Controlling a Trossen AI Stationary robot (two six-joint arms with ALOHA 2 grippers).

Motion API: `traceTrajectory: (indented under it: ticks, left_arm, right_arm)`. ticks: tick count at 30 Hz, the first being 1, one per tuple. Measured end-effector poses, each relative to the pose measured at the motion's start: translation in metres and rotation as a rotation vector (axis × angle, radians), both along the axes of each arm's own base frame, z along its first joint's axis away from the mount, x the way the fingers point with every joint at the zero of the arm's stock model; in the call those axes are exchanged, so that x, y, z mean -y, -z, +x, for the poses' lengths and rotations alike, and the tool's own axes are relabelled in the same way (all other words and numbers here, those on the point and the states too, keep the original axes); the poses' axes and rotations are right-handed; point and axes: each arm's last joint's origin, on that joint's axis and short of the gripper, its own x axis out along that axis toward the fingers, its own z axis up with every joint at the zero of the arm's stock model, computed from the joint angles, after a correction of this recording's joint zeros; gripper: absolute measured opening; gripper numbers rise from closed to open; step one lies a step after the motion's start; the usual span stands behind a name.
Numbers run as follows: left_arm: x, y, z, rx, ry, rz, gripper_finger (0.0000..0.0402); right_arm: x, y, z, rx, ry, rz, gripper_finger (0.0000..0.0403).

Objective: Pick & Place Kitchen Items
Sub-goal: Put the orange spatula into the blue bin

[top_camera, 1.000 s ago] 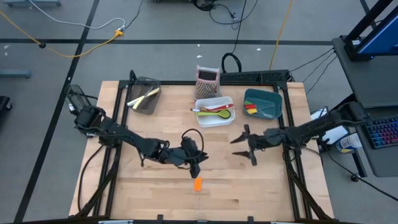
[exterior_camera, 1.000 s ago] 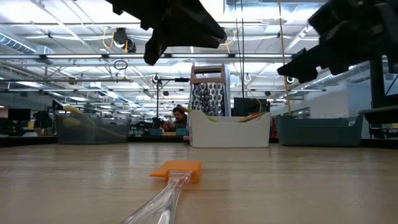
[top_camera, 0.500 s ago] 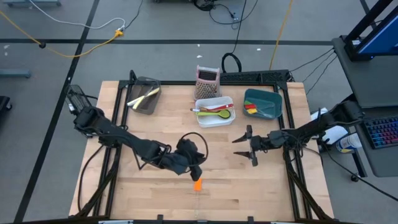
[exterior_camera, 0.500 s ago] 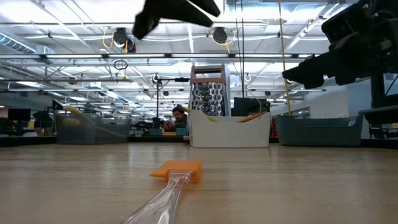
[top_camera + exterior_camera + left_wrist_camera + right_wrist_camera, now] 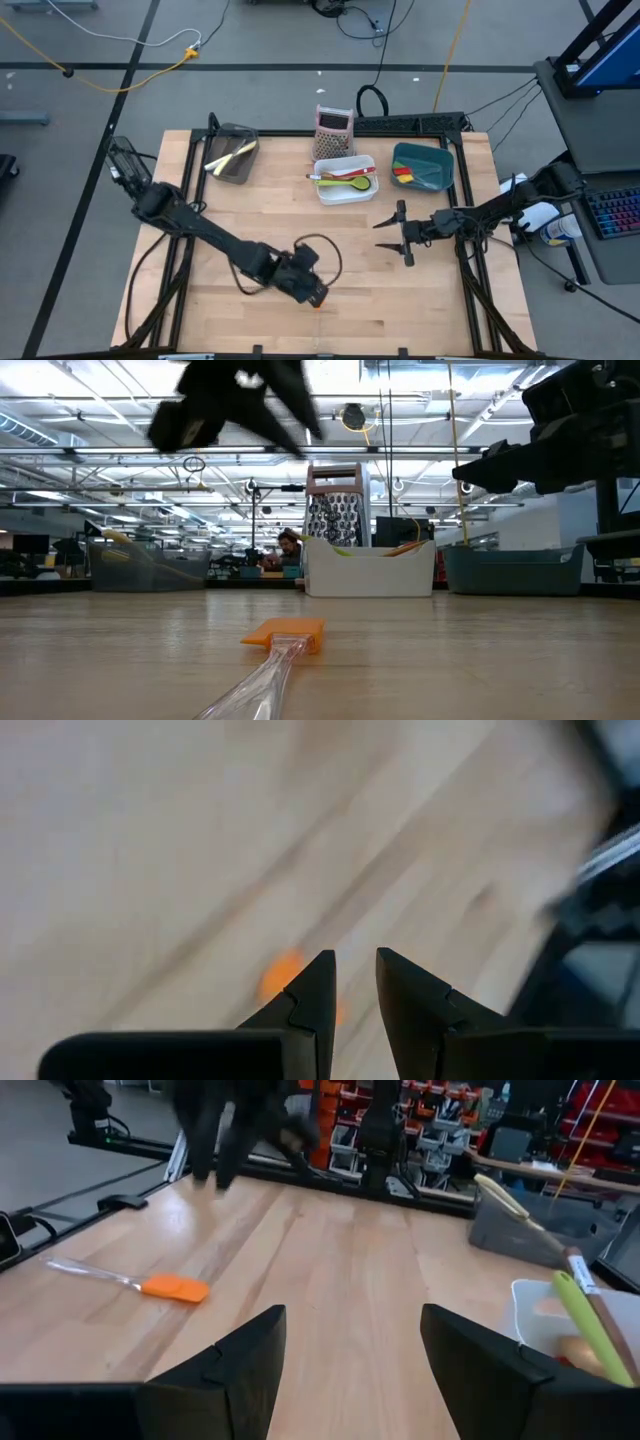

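An orange-headed spatula (image 5: 285, 635) with a clear handle lies flat on the wooden table (image 5: 420, 300), near the middle of its front edge, its handle pointing toward that edge. The left gripper (image 5: 312, 291) hangs well above the spatula's head, fingers (image 5: 312, 995) drawn narrow with a slim gap between them and nothing held; the wrist view shows an orange patch below the tips. The right gripper (image 5: 397, 232) waits over the right half of the table, well apart from the spatula, its fingers (image 5: 235, 1355) spread wide and empty.

Along the back edge stand a dark grey plastic bin (image 5: 233, 155), a white bin (image 5: 345, 191) already holding green and red utensils, a teal bin (image 5: 425, 167), and an upright grater (image 5: 333, 124).

The spatula looks light, with a stiff, smooth handle likely to slip in a loose pinch and a softer, flexible head. Lying flat on the wood, it offers little height; the best hold is probably across the narrow neck where the handle meets the head, fingers straddling it crosswise.
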Motion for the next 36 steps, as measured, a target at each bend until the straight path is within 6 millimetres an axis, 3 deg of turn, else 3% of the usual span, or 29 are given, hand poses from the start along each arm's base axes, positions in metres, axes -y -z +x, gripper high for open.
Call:
traceTrajectory:
  ticks: [6,9,14,28,36]
  left_arm:
    - [0.004,0.034,0.007,-0.397,-0.061,-0.132,0.0076]
    - [0.002,0.045,0.01,-0.457,-0.123,-0.189,0.0076]
    - [-0.002,0.048,0.014,-0.463,-0.117,-0.206,0.0076]
    - [-0.019,0.046,0.022,-0.435,0.167,-0.055,0.0076]
    - [-0.021,0.049,0.024,-0.428,0.161,-0.06,0.0076]
  right_arm:
    - [0.0,-0.003,0.0,0.034,-0.002,-0.014,0.0226]
    - [0.0,-0.003,0.0,0.033,-0.002,-0.016,0.0226]
    - [0.0,-0.003,0.0,0.031,-0.004,-0.016,0.0226]
    - [0.0,-0.002,0.0,0.017,-0.005,-0.019,0.0226]
    - [0.0,-0.001,0.0,0.008,-0.006,-0.019,0.0226]
